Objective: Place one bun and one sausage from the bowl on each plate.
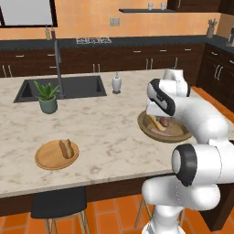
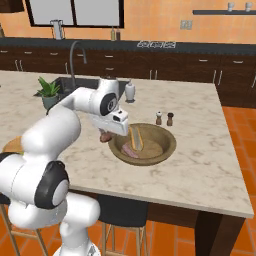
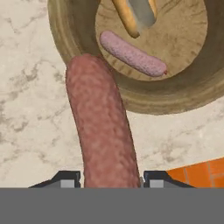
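Marble desk (image 1: 105, 132) takes up most of the scene, w/ a dark sink (image 1: 61, 89) set in its far-left part. White arm (image 2: 55, 135) reaches over the desk twd the bowl.

Brown wooden bowl (image 2: 167, 145) sits on the desk near the front edge; in the left base view the arm covers part of it. Inside: one bun (image 2: 135, 139) leaning tilted, split side up, and one pinkish sausage (image 3: 133, 54) lying flat on the bowl floor just beside the bun.

Light-wood plate (image 1: 45, 160) is well apart from the bowl, nr the front-left of the desk, w/ a second bun (image 1: 66, 148) lying on it.

Potted plant (image 1: 46, 97) stands by the sink; white soap bottle (image 1: 117, 83) next to the sink's right edge; salt & pepper shakers (image 2: 164, 118) just behind the bowl.

Jaws (image 3: 111, 180) pinch a second sausage (image 3: 103, 131), darker reddish-brown, one finger each side of its near end. It's held just outside the bowl rim, above bare desk; far end overlaps the rim in the hand view. Touching the rim or not: can't tell.
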You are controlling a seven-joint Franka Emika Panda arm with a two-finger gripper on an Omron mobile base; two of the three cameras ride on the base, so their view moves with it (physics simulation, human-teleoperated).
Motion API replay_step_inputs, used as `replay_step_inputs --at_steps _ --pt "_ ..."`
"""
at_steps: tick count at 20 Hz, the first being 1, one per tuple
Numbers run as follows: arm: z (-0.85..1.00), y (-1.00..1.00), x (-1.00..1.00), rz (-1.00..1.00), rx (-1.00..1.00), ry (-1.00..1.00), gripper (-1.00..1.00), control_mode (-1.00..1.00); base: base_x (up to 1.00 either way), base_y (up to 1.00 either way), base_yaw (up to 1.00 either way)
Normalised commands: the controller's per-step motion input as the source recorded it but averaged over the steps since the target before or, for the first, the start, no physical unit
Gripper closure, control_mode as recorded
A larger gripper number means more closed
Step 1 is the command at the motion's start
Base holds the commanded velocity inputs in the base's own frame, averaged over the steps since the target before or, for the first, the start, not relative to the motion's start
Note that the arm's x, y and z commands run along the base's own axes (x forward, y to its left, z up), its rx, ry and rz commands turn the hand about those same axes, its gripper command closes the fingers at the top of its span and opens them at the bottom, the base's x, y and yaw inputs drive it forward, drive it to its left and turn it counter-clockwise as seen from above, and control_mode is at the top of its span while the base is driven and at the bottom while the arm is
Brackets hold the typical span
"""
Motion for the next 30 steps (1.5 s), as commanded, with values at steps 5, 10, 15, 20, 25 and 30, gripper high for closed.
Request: replay_step_inputs --at_steps 5,10,15,20,25,30 --pt "0.65 0.90 -0.08 0.21 0.05 -0.04 1.00 -1.00 0.00 0.00 0.00" --pt "0.41 0.83 -0.05 0.13 0.14 -0.02 1.00 -1.00 0.00 0.00 0.00" --pt "0.02 0.98 -0.20 0.10 0.10 0.00 1.00 -1.00 0.00 0.00 0.00" --pt "-0.33 1.00 -0.53 0.09 0.00 -0.06 1.00 -1.00 0.00 0.00 0.00" --pt "-0.03 0.96 -0.18 0.00 -0.01 -0.01 1.00 -1.00 0.00 0.00 0.00" --pt "0.00 0.83 -0.02 0.00 -0.01 0.01 1.00 -1.00 0.00 0.00 0.00"
